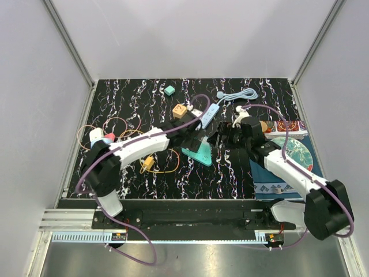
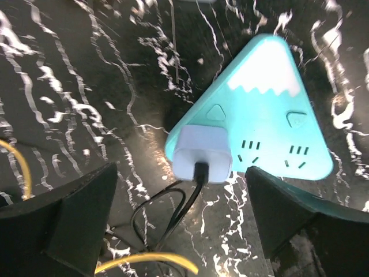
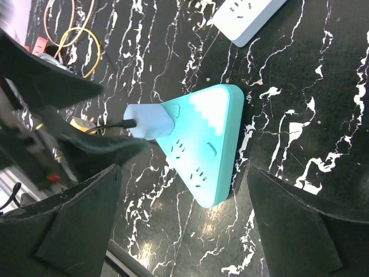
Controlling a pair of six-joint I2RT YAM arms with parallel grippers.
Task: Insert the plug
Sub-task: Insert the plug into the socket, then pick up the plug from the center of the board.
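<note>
A teal triangular power strip [image 1: 199, 152] lies on the black marbled mat; it also shows in the left wrist view [image 2: 259, 121] and the right wrist view [image 3: 204, 138]. A white plug [image 2: 202, 153] with a black cord sits in one of its sockets, also seen in the right wrist view [image 3: 148, 122]. My left gripper [image 2: 181, 219] is open, its fingers either side of the cord just behind the plug, not touching it. My right gripper [image 3: 184, 222] is open and empty, hovering over the strip's near corner. In the top view the left gripper [image 1: 187, 138] and right gripper [image 1: 222, 138] flank the strip.
A white power strip [image 1: 209, 115] with a grey cable lies behind. An orange block [image 1: 180, 110], a teal block [image 1: 169, 90], a yellow cable with a yellow connector [image 1: 148, 164] and a patterned cloth with a plate [image 1: 291, 151] lie around.
</note>
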